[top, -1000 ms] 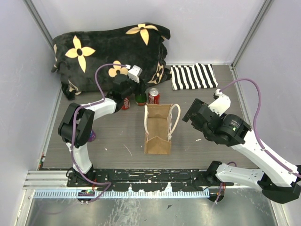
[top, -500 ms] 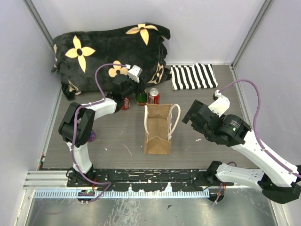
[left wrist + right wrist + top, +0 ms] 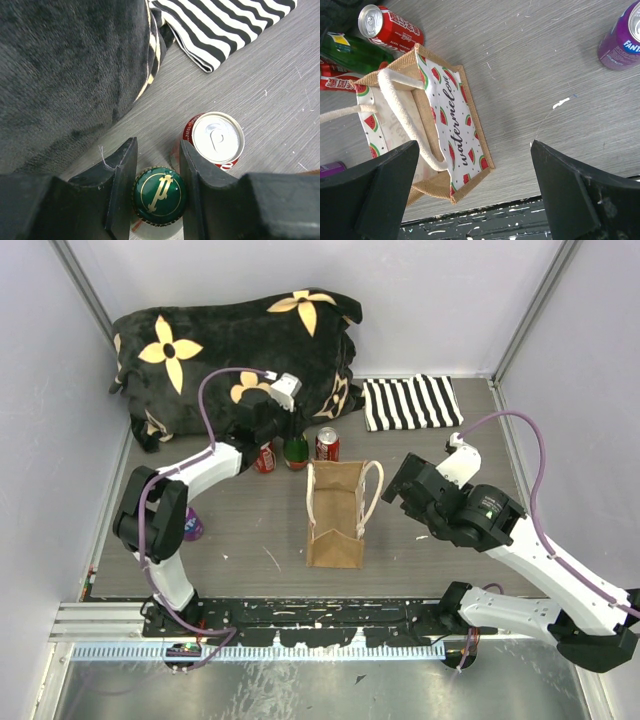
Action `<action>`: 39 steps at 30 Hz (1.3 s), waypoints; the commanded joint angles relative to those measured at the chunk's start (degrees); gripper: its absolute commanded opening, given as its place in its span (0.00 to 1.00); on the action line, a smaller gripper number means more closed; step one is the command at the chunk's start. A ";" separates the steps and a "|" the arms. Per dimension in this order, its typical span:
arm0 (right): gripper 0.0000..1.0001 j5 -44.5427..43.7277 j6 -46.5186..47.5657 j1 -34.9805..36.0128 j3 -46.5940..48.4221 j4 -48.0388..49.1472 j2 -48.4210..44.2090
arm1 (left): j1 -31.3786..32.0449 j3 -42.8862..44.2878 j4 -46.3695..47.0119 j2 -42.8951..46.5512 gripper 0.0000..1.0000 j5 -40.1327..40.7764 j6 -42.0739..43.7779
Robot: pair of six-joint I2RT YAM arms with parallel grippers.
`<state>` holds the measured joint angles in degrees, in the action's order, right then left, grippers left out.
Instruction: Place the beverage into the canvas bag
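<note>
Just left of centre towards the back of the table (image 3: pixel 240 530), against the black floral blanket (image 3: pixel 235 350), the left gripper (image 3: pixel 157 150) has its fingers (image 3: pixel 122 185) drawn in to a narrow gap, one on each side of the green bottle (image 3: pixel 159 194). Both inner faces appear to touch the cap, and the bottle stands upright between them. The right gripper (image 3: pixel 400 485) hangs with its fingers (image 3: pixel 385 190) spread wide and nothing held or touched. Against the frame a second earlier, the left arm's elbow has swung outward, uncovering more of a purple can (image 3: pixel 192 525) near its base. The left gripper and bottle sit very slightly nearer and further left, and the right gripper has edged a little towards the canvas bag (image 3: pixel 335 515). The bag stands mid-table with its mouth open and cream handles loose, below and between the right fingers in the wrist view and apart from them. The bottle is just beyond the bag's far-left corner, with one red can (image 3: pixel 217 137) just beside it and another red can (image 3: pixel 264 457) on its other side. The striped cloth (image 3: pixel 408 402) lies flat further back
</note>
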<state>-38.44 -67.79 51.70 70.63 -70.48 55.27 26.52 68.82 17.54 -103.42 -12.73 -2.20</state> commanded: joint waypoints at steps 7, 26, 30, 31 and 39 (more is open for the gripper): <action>1.00 -1.84 -0.30 0.29 -0.63 4.27 -0.65 | 0.02 9.15 0.86 10.13 0.00 -2.91 -2.45; 1.00 -6.39 -2.26 0.32 -1.94 6.67 -2.39 | 7.46 22.06 -10.86 16.23 0.00 -12.45 -9.40; 1.00 -7.16 -3.10 0.31 -2.52 6.42 -3.37 | 9.90 17.72 -10.69 18.80 0.00 -13.17 -9.39; 1.00 -7.29 -3.33 0.33 -2.59 6.36 -3.47 | 10.52 16.67 -10.76 19.27 0.00 -13.34 -9.46; 1.00 -7.75 -3.73 0.32 -2.35 5.52 -3.64 | 15.38 8.82 -9.80 21.56 0.00 -12.59 -9.09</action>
<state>-43.24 -69.76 51.70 68.12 -65.45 52.23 40.25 79.33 0.97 -85.14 -25.04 -10.76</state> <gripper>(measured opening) 0.999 0.417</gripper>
